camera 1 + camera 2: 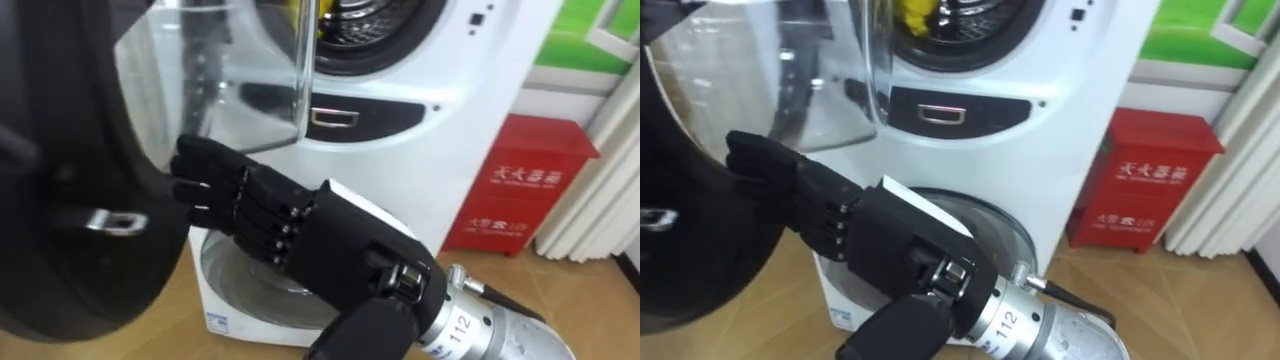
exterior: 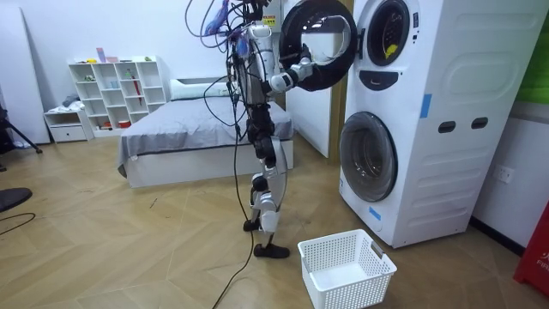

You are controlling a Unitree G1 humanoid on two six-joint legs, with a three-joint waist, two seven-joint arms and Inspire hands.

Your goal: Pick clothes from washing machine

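Note:
Two white washing machines are stacked; the upper one point(image 2: 429, 51) has its round door point(image 1: 60, 200) swung open to my left. The door's clear glass bowl point(image 1: 230, 80) bulges to my right. A yellow garment point(image 1: 915, 15) lies inside the upper drum point(image 1: 370, 25) and also appears in the room view as a yellow garment point(image 2: 390, 50). My right hand point(image 1: 260, 215) reaches in from the lower right, its fingers nearly straight and resting against the door's inner side just below the glass bowl. It holds nothing. In the room view I stand upright facing the machines with that hand point(image 2: 302, 72) raised to the door.
A white laundry basket point(image 2: 347, 266) sits on the wooden floor beside my feet, in front of the lower machine point(image 2: 367, 156). A red cabinet point(image 1: 525, 185) stands right of the machines. Behind me are a bed point(image 2: 189, 129) and a white shelf point(image 2: 116, 90).

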